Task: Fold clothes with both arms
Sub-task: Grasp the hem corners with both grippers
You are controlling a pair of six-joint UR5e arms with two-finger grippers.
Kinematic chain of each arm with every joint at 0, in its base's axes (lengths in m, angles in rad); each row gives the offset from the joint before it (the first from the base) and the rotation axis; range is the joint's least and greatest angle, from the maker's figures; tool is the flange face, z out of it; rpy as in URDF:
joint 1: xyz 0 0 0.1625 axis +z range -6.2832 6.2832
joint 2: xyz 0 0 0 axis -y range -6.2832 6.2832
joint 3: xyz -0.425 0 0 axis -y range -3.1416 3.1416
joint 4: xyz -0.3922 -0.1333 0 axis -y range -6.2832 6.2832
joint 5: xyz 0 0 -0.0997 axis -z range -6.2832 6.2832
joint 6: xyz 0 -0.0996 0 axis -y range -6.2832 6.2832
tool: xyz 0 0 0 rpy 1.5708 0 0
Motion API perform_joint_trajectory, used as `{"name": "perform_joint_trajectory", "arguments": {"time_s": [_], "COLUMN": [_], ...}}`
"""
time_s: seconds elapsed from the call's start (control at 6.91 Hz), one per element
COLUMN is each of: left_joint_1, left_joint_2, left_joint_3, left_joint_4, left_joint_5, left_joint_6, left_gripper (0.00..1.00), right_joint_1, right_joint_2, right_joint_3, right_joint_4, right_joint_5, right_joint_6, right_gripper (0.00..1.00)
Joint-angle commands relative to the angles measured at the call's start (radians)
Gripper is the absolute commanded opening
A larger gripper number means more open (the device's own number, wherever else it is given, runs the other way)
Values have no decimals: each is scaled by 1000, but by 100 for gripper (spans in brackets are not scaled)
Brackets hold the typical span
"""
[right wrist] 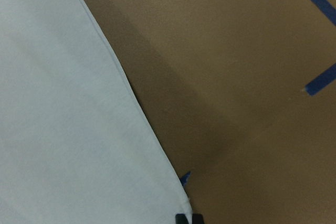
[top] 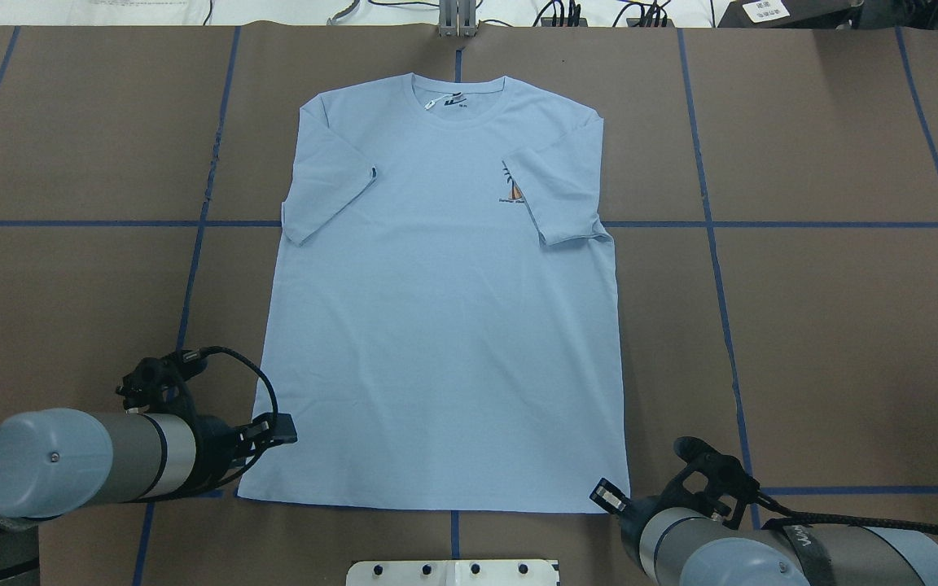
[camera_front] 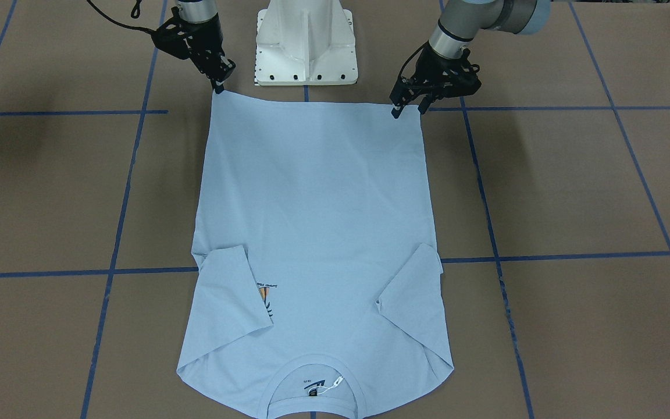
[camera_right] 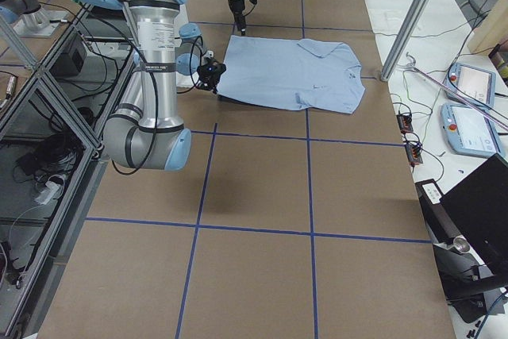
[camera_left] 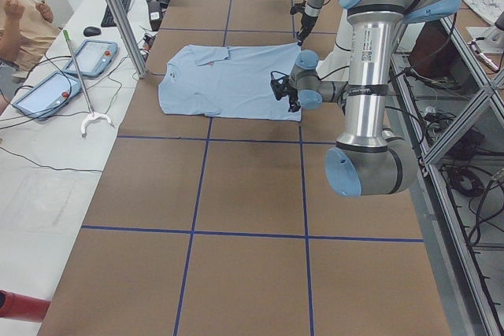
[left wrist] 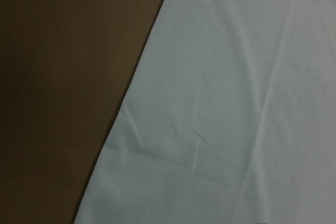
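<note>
On the desk (top: 827,342), near my base (camera_front: 306,43): light blue T-shirt (top: 444,309) lies flat, front up. Hem is toward me and the collar (top: 459,81) is at the far end, with the neck tag (top: 454,102) showing inside it. Both short sleeves are folded inward onto the body. The sleeve on my right side partly covers the small orange-and-dark chest print (top: 511,189). Cloth is mostly smooth, with faint wrinkles in the left wrist view.

My left arm (top: 86,464) is in the air near the hem corner on my left. The left jaws are parted, two fingertips clearly apart in the front-facing view. One tip is over the cloth and the other is near the corner edge. They hold nothing that I can see.

My right arm (top: 762,553) is at the other hem corner. The right jaws have their tips at that corner, and two dark tips show close together in the right wrist view. They are closed and gripping cloth.

Blue tape lines (top: 705,224) cross the brown desk around the shirt.
</note>
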Motion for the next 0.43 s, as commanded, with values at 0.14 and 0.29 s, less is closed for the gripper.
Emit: {"name": "perform_joint_trajectory", "arguments": {"time_s": [0.14,0.29], "left_joint_1": [72,73], "left_joint_2": [8,8], "left_joint_3": [27,27], "left_joint_4": [81,88], "left_joint_5": [1,1], "left_joint_6": [-22,-22], "left_gripper": [78,77], "right_joint_1": [-1,-1], "right_joint_2": [4,4], "right_joint_3": [-1,-3], "right_joint_4": [2,3], "right_joint_5": [0,0], "right_joint_6": [-1,-1], "right_gripper": [0,0]}}
